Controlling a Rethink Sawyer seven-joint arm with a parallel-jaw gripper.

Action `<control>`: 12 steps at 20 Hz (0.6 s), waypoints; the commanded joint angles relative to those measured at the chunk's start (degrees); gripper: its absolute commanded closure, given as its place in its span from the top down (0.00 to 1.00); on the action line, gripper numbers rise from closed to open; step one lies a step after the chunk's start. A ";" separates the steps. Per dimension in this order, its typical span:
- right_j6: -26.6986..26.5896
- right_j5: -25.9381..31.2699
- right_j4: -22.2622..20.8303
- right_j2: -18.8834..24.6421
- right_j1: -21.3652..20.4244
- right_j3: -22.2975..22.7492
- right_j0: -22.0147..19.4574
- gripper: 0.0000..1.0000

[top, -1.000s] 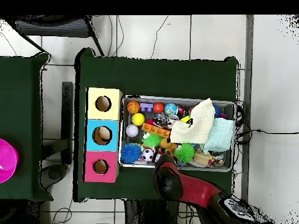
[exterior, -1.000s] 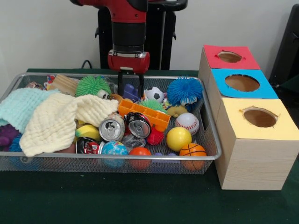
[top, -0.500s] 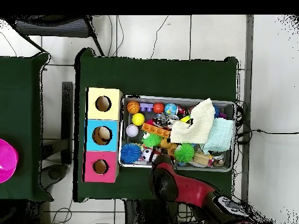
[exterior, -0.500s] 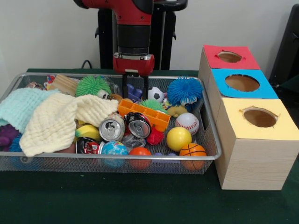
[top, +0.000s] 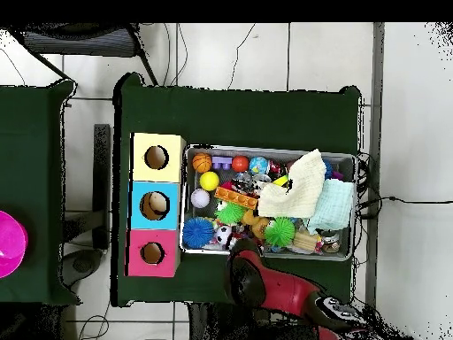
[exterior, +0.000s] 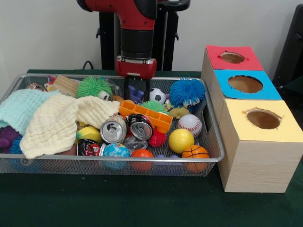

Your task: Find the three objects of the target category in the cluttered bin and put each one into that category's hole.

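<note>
Pale yellow knitted cloth [exterior: 57,123] seen draped over clutter, left of gripper and nearer camera. Fuzzy green ball [exterior: 93,87] seen just left of gripper. Black two-finger gripper [exterior: 137,90] held over far side of wire mesh bin [exterior: 142,161], fingers apart, purple toy block [exterior: 136,92] seen between them; contact cannot be told. Black-and-white soccer ball [exterior: 156,95] seen just right of gripper, spiky blue ball [exterior: 187,91] beyond it. Wooden box with red, blue, yellow holed tops [exterior: 251,123] placed well right of gripper, outside bin.

The yellow cloth [exterior: 57,120] hides the toys beneath it. The arm [top: 265,283] covers the bin's [top: 265,148] near edge overhead.
</note>
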 commanded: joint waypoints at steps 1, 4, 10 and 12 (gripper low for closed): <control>8.39 -2.67 4.65 -3.31 1.94 -8.82 2.47 1.00; 8.15 -1.85 4.51 -3.95 0.71 -8.86 2.74 1.00; 9.16 0.58 3.65 -2.41 -2.66 -7.34 1.65 1.00; 9.23 1.14 3.79 -2.28 -3.35 -7.07 1.74 1.00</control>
